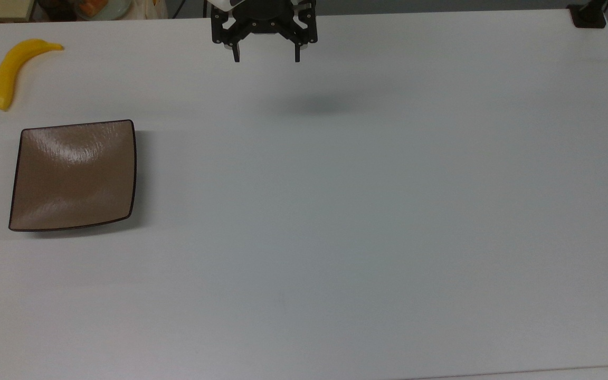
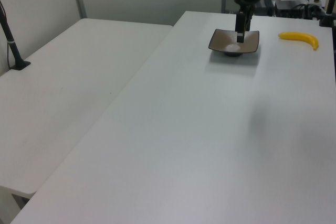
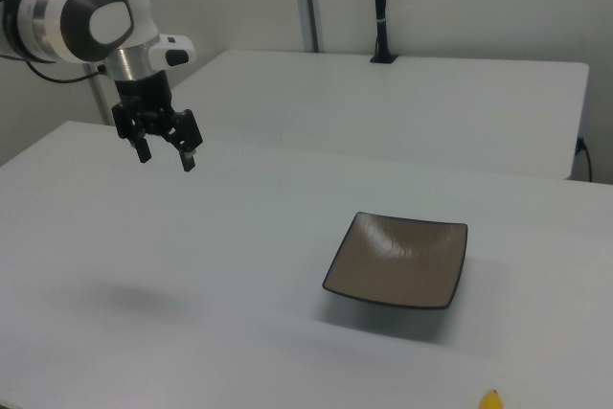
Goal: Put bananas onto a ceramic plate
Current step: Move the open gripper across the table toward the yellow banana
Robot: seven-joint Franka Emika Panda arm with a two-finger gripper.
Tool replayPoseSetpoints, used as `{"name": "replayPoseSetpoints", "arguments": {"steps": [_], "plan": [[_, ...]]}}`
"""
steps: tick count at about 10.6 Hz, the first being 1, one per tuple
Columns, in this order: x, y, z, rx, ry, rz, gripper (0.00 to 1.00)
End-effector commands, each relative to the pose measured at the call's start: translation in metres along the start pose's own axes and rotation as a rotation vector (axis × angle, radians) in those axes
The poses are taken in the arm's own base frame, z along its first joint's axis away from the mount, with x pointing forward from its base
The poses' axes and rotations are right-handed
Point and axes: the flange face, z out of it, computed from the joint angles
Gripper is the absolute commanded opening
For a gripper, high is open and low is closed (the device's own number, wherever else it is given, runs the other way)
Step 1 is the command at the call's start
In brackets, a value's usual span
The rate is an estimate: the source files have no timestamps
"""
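Item 1: smooth bright yellow curved banana (image 1: 12, 69), lying flat on the white table (image 1: 335, 211) in the top view's far left corner, its pointed stem toward the right. In the left view it lies near the table's far right edge (image 2: 300, 38); in the right view only its tip shows at the near edge (image 3: 490, 398).

Item 2: glossy brown square ceramic plate with rounded corners and a thin dark rim (image 1: 74, 175), bare, resting on the table near the top view's left edge, just in front of the banana and apart from it. Also seen in the left view (image 2: 252, 44) and the right view (image 3: 397, 260).

Item 3: black two-finger gripper (image 1: 267, 54) on a white and grey robot arm (image 3: 91, 11), raised above the table at the middle of the top view's far edge, well apart from banana and plate. Fingers spread wide, holding nothing (image 3: 164, 154). Its soft shadow falls on the table below.
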Motion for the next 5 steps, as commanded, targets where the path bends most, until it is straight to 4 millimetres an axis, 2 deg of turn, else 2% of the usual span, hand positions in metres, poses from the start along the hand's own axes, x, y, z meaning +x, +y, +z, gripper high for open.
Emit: {"name": "replayPoseSetpoints", "arguments": {"steps": [1,5], "plan": [[-0.0044,0.0159,-0.0021,-0.005,0.011,-0.022,1.0],[-0.0056,0.0178,-0.0015,-0.016,0.003,-0.018,1.0]]}}
